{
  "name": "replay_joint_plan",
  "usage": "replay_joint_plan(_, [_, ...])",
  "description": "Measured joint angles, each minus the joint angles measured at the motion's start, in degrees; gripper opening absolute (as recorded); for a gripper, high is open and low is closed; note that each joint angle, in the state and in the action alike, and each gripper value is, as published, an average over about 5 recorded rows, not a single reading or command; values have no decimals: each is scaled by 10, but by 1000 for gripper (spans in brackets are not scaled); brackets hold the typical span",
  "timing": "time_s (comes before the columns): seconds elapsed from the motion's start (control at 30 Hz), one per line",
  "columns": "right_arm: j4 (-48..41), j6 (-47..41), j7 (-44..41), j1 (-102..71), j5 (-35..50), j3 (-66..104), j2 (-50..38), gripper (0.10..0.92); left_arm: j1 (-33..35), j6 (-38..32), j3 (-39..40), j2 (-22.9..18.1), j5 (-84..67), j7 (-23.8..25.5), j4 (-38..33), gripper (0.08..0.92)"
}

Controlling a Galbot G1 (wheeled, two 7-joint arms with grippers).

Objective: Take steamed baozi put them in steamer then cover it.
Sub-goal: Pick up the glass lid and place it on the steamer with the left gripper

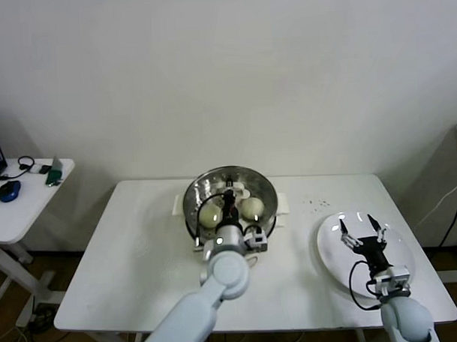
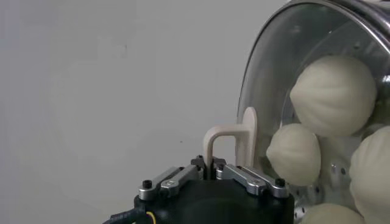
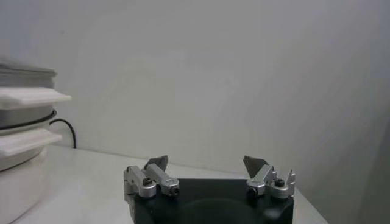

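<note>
The steamer stands at the table's back centre on its white base. The clear glass cover lies over it, and several cream-white baozi show through the glass. In the head view two baozi are plain. My left gripper is shut on the cover's cream bar handle, above the steamer's middle. My right gripper hovers open and holds nothing over the white plate at the right. In the right wrist view the jaws of my right gripper stand wide apart.
The steamer's white base and side handle stand some way off from the right gripper. A small side table with a blue mouse is at the far left. A few dark specks lie behind the plate.
</note>
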Motion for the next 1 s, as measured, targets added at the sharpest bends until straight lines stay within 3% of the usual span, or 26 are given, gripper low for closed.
replay_joint_plan(0.8, [4, 4, -3, -2, -9, 1, 13, 823, 1, -1, -3, 1, 5, -20, 14, 148])
replay_joint_plan(1.0, [6, 0, -8, -2, -5, 4, 12, 823, 3, 0, -5, 8, 2, -11, 3, 264])
